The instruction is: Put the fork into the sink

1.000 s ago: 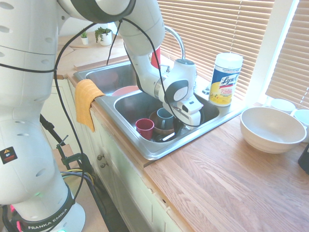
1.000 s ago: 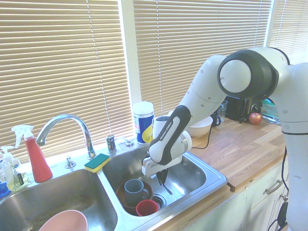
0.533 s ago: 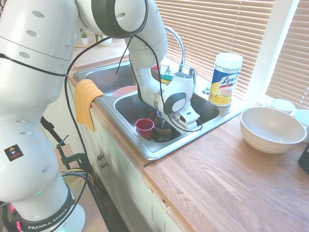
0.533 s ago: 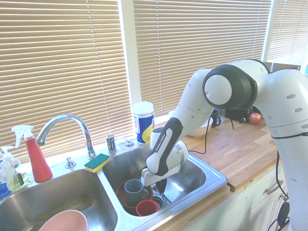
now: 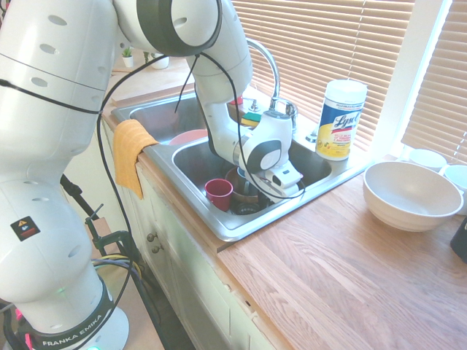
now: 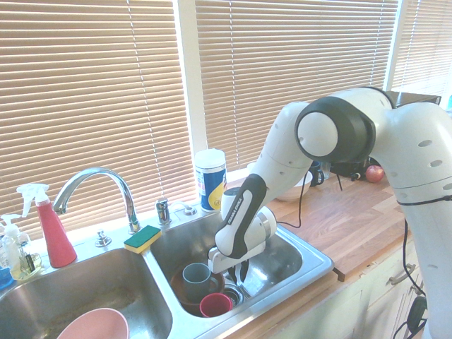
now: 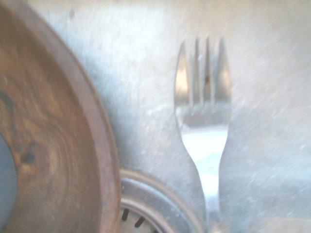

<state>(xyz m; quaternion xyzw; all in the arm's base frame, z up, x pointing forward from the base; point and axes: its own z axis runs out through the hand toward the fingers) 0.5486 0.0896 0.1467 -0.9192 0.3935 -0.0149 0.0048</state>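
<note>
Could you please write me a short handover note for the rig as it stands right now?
Gripper: low in the right-hand basin as the second exterior view shows it, fingers slightly apart; whether they are clear of the handle, I cannot tell.
Fork: down in the sink, beside the wooden bowl and the drain.
Also in that basin: blue mug and red cup.
Done: the fork is in the sink.
Left: probably just check that the handle is free, then lift the arm away.
</note>
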